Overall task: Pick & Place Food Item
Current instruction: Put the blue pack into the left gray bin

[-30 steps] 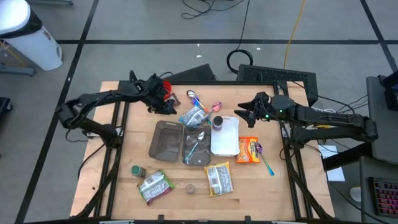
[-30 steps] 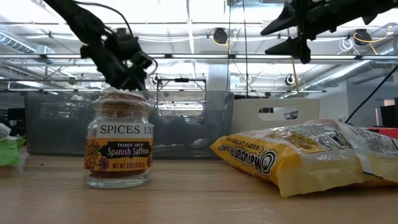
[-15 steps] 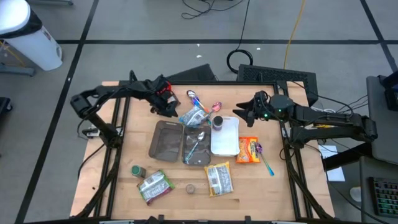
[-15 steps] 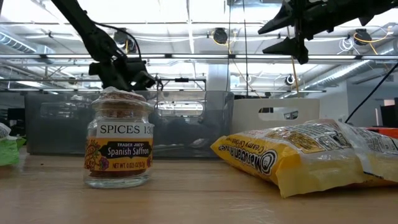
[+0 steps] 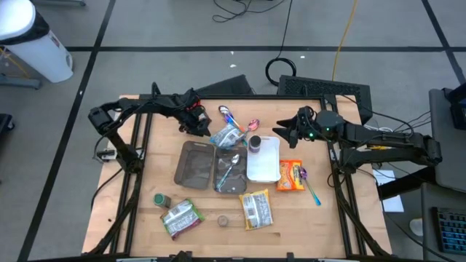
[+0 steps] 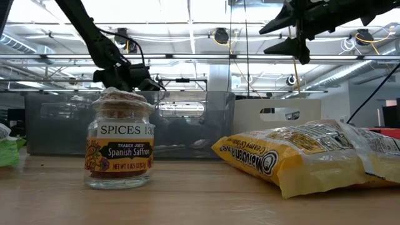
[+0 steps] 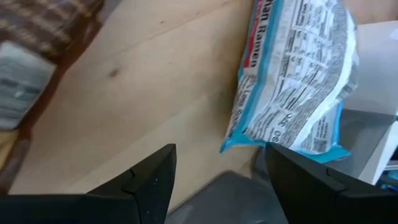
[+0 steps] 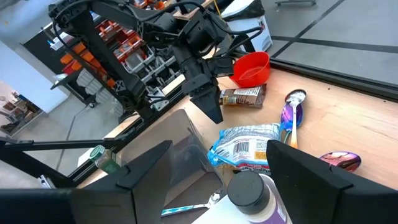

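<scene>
Five food packets and three jars are counted on the bench [image 5: 138, 175]. The blue-white ramen packet [image 5: 226, 135], crinkled, is seen near the far edge. The left gripper [image 5: 198, 129] and right gripper [image 5: 280, 131] are held open, empty.

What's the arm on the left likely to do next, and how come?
Probably lower its open left hand a little onto the blue-and-white ramen packet and close. It hangs just beside the packet's edge, which lies between the fingers in the left wrist view. Nothing is held yet. The right hand waits open above the white container.
</scene>
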